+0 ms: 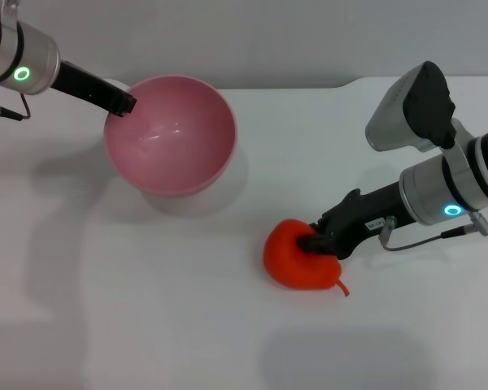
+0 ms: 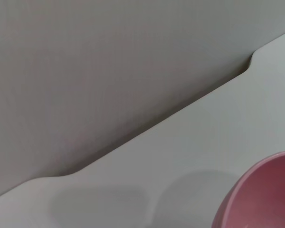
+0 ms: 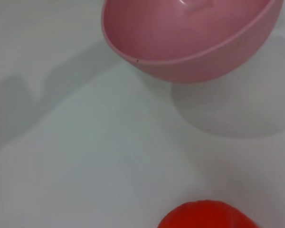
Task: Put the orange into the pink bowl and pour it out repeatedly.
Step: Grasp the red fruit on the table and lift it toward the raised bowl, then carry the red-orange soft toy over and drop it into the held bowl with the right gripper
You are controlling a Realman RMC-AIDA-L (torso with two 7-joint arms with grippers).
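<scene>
The pink bowl (image 1: 175, 134) hangs above the table at the back left, empty and tipped with its opening toward the front right. My left gripper (image 1: 122, 104) is shut on its left rim. Part of the bowl's rim shows in the left wrist view (image 2: 266, 194), and its underside and shadow show in the right wrist view (image 3: 190, 42). The orange (image 1: 293, 260) lies on the white table right of centre, with its top just visible in the right wrist view (image 3: 204, 216). My right gripper (image 1: 321, 244) is closing on the orange's right side with dark fingers.
The white table (image 1: 146, 309) spreads around both things. Its back edge with a notch (image 1: 350, 84) runs behind the bowl against a grey wall. The right arm's large grey wrist housing (image 1: 415, 106) stands above the table at the right.
</scene>
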